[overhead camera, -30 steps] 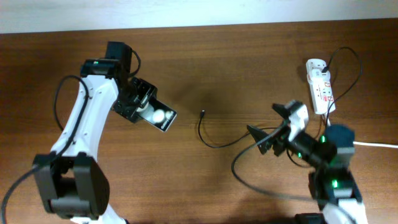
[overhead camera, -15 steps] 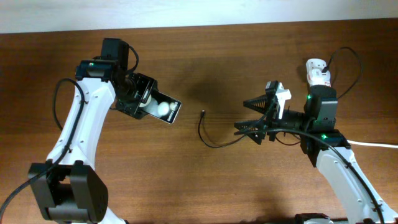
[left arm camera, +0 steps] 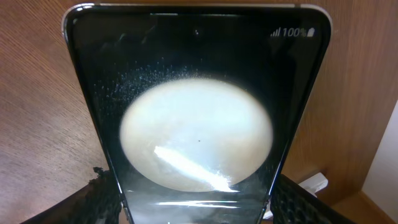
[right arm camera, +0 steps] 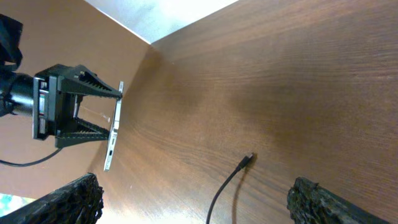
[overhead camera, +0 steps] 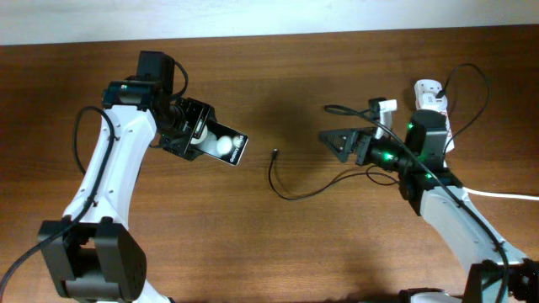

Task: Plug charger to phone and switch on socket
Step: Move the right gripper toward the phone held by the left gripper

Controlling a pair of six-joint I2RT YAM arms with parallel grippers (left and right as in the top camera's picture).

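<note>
My left gripper (overhead camera: 195,139) is shut on the black phone (overhead camera: 226,148) and holds it tilted above the table at the left. In the left wrist view the phone (left arm camera: 199,93) fills the frame with a white round blob on its face, clamped between my fingers (left arm camera: 199,208). The charger's plug tip (overhead camera: 275,153) lies on the table in the middle, its thin black cable (overhead camera: 290,195) curling right. My right gripper (overhead camera: 341,143) is open and empty, right of the tip. The right wrist view shows the tip (right arm camera: 247,159) between my open fingers (right arm camera: 199,208), and the phone edge-on (right arm camera: 113,134). The white socket (overhead camera: 428,94) lies far right, partly behind my right arm.
The socket's thick white cord (overhead camera: 509,196) runs off the right edge. A black cable loops behind the socket (overhead camera: 480,80). The table's far edge meets a white wall (overhead camera: 269,17).
My right arm has swung up toward the far side, its gripper now level with the plug tip. My left gripper has shifted the phone slightly right.
</note>
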